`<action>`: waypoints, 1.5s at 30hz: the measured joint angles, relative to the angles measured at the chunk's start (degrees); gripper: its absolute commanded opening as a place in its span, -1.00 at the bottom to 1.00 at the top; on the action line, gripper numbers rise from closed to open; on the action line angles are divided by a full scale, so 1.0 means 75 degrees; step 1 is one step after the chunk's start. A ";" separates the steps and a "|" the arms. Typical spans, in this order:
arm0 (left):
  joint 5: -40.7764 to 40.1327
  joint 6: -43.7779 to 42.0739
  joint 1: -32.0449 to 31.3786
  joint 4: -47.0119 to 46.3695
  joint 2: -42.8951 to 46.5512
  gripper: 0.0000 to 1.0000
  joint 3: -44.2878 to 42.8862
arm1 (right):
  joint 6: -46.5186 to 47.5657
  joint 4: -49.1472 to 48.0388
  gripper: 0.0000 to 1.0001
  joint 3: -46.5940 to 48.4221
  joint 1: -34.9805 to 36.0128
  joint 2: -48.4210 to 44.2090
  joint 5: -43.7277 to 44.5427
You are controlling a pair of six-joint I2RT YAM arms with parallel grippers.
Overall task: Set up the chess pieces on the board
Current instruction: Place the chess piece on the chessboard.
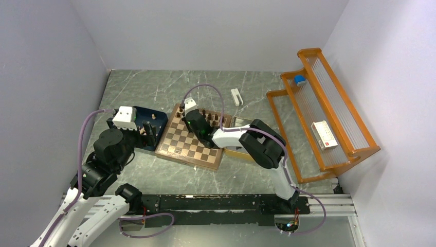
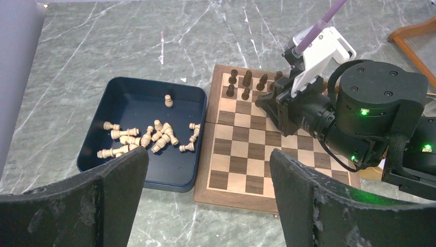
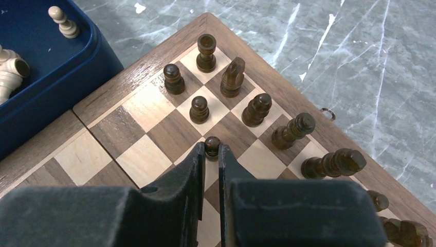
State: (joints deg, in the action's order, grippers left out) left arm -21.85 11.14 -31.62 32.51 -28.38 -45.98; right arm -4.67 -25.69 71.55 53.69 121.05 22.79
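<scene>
Right gripper (image 3: 212, 150): fingers pinching a dark pawn (image 3: 212, 144) by its head, in the second row near the far-left corner of the board (image 3: 128, 87).
Chess pieces (image 3: 232, 77): dark ones stand upright in two rows along the board's far edge.
Left gripper (image 2: 208, 162): fingers spread wide, holding nothing, above the near edge of the blue tray (image 2: 139, 105).
Light pieces (image 2: 154, 136): in the tray, mostly lying down.

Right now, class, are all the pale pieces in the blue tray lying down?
No, one pale pawn stands upright near the blue tray's far wall.
</scene>
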 measured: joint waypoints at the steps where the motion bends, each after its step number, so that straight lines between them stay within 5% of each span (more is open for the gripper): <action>1: 0.0000 0.0000 0.0000 0.0000 0.0000 0.83 0.0000 | 0.0000 0.0012 -0.73 0.0015 -0.0017 0.0012 0.0003; 27: 0.0000 -0.0006 0.0000 -0.0003 -0.0003 0.84 0.0000 | -0.0006 0.0119 -0.73 0.0259 -0.0122 0.0172 0.0140; 45: 0.0003 -0.0006 0.0000 -0.0003 -0.0017 0.84 0.0000 | 0.0026 0.0367 -0.45 0.0259 -0.0166 0.0169 0.0052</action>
State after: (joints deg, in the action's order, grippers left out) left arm -21.82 11.09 -31.62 32.49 -28.51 -45.98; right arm -4.47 -22.94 73.49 52.45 122.32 23.18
